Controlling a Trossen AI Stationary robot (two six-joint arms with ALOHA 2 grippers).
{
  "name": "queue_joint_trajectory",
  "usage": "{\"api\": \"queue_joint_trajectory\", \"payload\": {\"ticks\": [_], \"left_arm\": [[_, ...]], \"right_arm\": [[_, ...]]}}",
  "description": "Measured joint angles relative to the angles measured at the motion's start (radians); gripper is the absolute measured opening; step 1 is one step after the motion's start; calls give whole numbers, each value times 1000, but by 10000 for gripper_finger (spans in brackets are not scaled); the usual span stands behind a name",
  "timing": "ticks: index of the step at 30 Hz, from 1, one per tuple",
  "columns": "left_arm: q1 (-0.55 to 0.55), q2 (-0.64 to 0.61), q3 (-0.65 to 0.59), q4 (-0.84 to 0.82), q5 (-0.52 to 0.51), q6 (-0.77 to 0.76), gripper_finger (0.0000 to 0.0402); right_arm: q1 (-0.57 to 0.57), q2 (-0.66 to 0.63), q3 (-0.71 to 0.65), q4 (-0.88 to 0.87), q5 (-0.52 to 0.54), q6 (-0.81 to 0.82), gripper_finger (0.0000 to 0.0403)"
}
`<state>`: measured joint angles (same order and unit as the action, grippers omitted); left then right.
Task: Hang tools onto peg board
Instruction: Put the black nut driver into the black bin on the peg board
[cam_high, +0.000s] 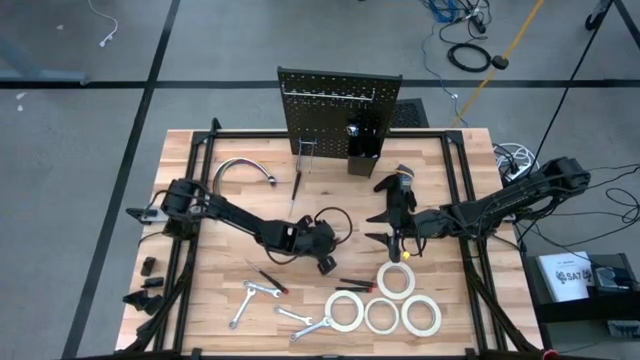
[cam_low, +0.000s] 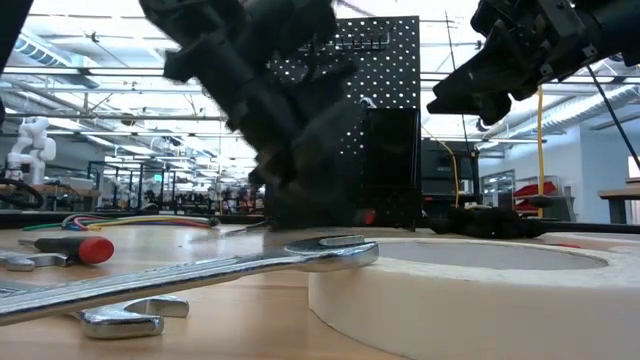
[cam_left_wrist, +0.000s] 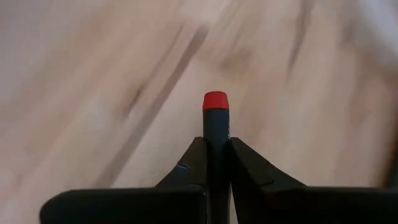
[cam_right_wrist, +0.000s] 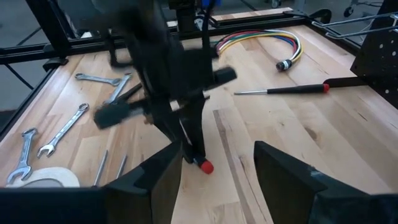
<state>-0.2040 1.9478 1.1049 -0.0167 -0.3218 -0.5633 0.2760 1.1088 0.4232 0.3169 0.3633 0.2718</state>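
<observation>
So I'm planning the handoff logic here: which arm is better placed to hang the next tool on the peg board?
The left. Its gripper is already shut on a red-tipped black-handled screwdriver at mid-table, in front of the peg board. The right gripper hangs open and empty nearby, so it would first need to pick something up.

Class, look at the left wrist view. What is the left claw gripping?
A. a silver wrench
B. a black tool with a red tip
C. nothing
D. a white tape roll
B: the left claw is shut on a slim black tool with a red tip, above the wooden table.
</observation>
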Motion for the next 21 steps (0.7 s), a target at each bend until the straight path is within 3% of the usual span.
{"api": "queue_joint_trajectory", "payload": {"ticks": [12,16,21], "left_arm": [[7,-20,102,23,4,170,29],[7,-55,102,83,0,252,29],[26,-150,65,107,-103,321,29]], "right_arm": [[0,0,0,-26,-1,0,194],[9,-1,0,44,2,-22,194],[25,-1,0,118,1,-75,194]]}}
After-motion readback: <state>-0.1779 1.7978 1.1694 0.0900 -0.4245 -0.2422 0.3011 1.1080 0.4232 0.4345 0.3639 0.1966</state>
